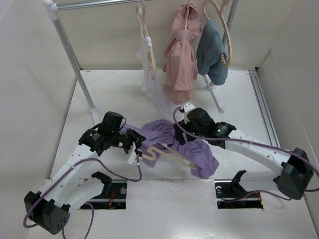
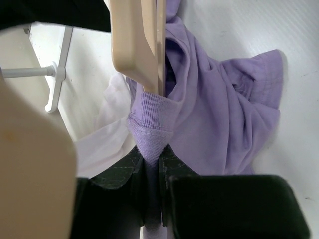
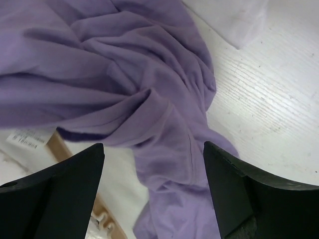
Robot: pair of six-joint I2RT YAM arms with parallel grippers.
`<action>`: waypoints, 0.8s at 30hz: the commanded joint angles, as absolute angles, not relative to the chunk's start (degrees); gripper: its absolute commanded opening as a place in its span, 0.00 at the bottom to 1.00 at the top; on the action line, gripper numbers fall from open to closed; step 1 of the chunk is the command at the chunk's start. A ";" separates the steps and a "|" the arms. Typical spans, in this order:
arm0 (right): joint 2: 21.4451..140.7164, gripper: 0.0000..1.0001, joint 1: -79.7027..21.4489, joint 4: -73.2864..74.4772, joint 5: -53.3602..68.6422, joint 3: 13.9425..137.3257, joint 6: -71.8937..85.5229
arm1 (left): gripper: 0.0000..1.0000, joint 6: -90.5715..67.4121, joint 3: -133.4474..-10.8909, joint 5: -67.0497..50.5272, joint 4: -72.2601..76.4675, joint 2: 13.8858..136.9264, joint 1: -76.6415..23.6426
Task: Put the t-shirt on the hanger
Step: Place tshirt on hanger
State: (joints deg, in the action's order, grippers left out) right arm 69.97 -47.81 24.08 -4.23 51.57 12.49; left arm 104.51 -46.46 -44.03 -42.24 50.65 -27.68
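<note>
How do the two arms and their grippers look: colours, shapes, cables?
The left arm and right arm have white links with black joint housings; a purple cable loops along each. The left gripper and right gripper are black, with broad blocky fingers.

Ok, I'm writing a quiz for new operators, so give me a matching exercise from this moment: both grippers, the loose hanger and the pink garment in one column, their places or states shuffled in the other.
Things
1. left gripper
2. right gripper
3. hanger
4. pink garment

Places or states
A. hanging from the rail
B. open, above the t-shirt
C. up off the table, partly in the t-shirt's neck opening
D. shut on the t-shirt's ribbed collar

Pairs: 1-D, 2-B, 3-C, 4-A
</note>
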 commanded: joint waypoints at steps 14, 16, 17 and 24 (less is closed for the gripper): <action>85.61 0.69 -46.50 21.28 0.88 58.18 12.30 | 0.00 103.27 -46.41 -47.02 -40.43 50.10 -27.95; 86.13 0.56 -46.49 20.13 0.88 57.66 12.30 | 0.00 102.74 -46.41 -47.02 -40.43 50.10 -27.95; 86.13 0.48 -45.97 19.34 1.40 57.66 12.30 | 0.00 102.74 -46.41 -47.02 -40.43 49.58 -27.95; 84.56 0.00 -44.66 21.18 -2.01 56.34 14.06 | 0.00 90.65 -46.41 -44.31 -34.91 49.04 -27.95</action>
